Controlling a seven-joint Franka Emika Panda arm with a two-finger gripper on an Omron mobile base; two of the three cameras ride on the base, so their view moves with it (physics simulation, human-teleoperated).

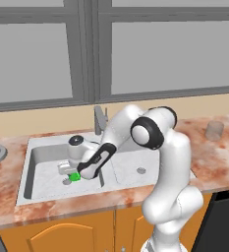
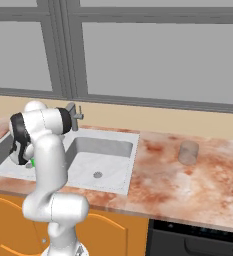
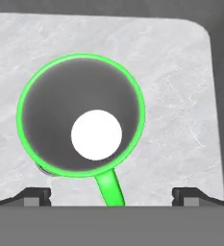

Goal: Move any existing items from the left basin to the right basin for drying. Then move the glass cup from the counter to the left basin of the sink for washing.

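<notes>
Jaws: spread wide on our two-finger gripper (image 3: 111, 194), nothing between them; in the hand view the dark tips stand well apart, one to each side of the mug's handle.
Mug: we see the small bright green mug with grey inside (image 3: 80, 115) upright on the floor of the left basin (image 1: 42, 167), mouth up, straight below the hand; its thin green handle (image 3: 109, 188) points toward the gap between the tips.
Why we hang here: we judge this a lining-up over the mug, so a straight descent could bring the tips around the handle or the rim.
Drain: a small round drain (image 1: 67, 181) lies just beside the mug, partly hidden by it from above.
Right basin: the narrower grey-white bowl (image 2: 100, 160) across the divider holds only its own drain (image 2: 97, 175), ready for the mug.
Faucet: a grey tap (image 1: 100, 119) stands at the sink's back edge, behind the divider.
Glass cup: the translucent pale-grey tumbler (image 2: 189, 152) stands upright on the reddish-brown marbled counter (image 2: 198, 190), well right of the sink, untouched.
Stage: first move not yet gripped, we judge.
</notes>
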